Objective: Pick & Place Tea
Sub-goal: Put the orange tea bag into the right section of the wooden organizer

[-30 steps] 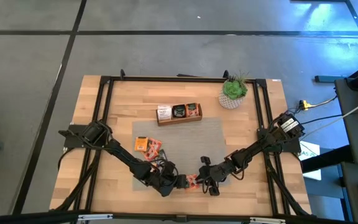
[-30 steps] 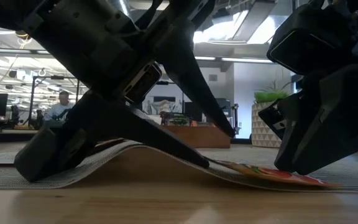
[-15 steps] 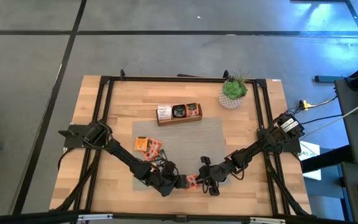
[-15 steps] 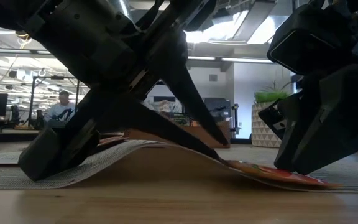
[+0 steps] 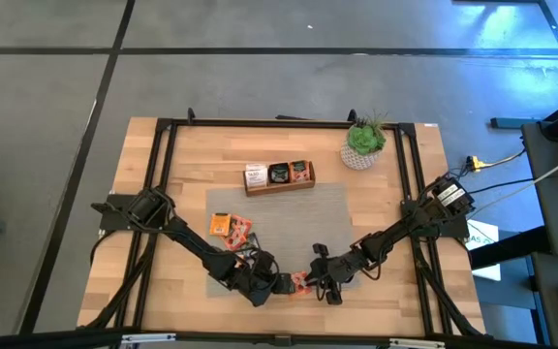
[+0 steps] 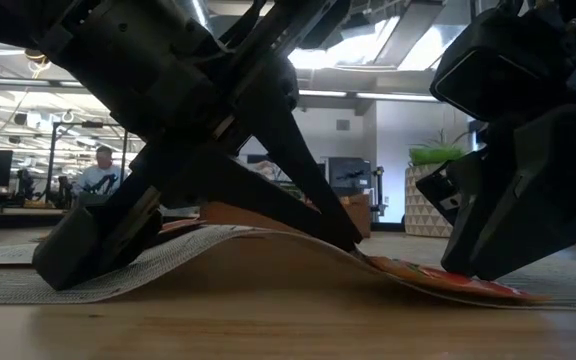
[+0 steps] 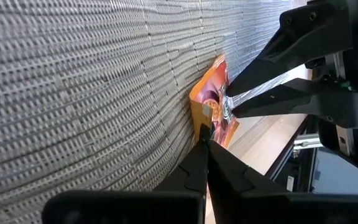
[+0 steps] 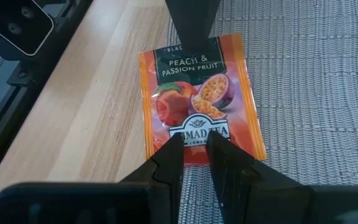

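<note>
An orange tea sachet [image 8: 197, 93] printed with peach and passion fruit lies at the near edge of the grey woven mat [image 5: 289, 228], near the table's front. My left gripper [image 5: 283, 283] is shut at the sachet's left edge, my right gripper [image 5: 310, 282] stands narrowly open on its right edge. More orange tea sachets [image 5: 231, 228] lie in a small heap on the mat's left edge. The brown wooden tray [image 5: 279, 175] behind the mat holds white, black and orange sachets. My left gripper pinches the sachet's left edge [image 7: 201, 117] between its two shut fingers, slanting down from the table's left. That edge is bent up a little off the mat; the rest lies flat. My right gripper sets both fingertips [image 8: 169, 152] down on the sachet's right edge [image 8: 194, 144], slanting from the table's right. The sachet lies flat under them on the mat.
The mat [image 6: 218, 240] bulges up under my left gripper [image 6: 353, 245]. A potted plant [image 5: 364, 143] in a white pot stands at the far right. Black frame rails [image 5: 168, 174] run along both table sides. People sit in the room beyond [image 6: 96, 170].
My left gripper has shut: its fingers, partly open a second ago, have come together on the sachet's left edge. The mat's bulge under it has risen a little. My right gripper has kept still on the sachet.
</note>
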`<state>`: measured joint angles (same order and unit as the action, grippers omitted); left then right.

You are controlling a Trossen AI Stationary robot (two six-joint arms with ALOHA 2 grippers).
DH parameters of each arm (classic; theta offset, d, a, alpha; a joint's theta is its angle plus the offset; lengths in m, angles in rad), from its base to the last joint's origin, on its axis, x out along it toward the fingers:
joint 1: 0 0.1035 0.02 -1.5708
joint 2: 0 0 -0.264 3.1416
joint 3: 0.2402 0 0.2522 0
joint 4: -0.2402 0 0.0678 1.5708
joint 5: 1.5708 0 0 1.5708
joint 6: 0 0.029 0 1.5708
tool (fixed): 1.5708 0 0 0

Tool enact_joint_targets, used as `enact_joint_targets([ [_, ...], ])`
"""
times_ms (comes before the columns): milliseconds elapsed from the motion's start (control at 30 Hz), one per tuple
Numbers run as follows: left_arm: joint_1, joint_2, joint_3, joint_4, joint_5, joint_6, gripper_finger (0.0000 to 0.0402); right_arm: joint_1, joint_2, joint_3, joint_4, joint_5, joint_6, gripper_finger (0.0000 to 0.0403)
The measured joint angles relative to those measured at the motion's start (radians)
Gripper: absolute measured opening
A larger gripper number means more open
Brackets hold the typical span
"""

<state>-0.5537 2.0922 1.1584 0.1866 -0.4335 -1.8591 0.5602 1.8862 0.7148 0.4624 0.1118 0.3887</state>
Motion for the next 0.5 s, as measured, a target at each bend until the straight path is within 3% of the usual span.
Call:
enact_joint_targets([
  [167, -0.003, 0.000, 0.000, 0.005, -0.001, 0.014, 0.0002, -0.001, -0.082, -0.004, -0.034, -0.008, -0.004, 0.0079],
  [500, -0.010, -0.003, -0.002, 0.043, -0.017, 0.074, 0.0002, -0.035, -0.194, -0.001, -0.270, -0.012, -0.017, 0.0079],
])
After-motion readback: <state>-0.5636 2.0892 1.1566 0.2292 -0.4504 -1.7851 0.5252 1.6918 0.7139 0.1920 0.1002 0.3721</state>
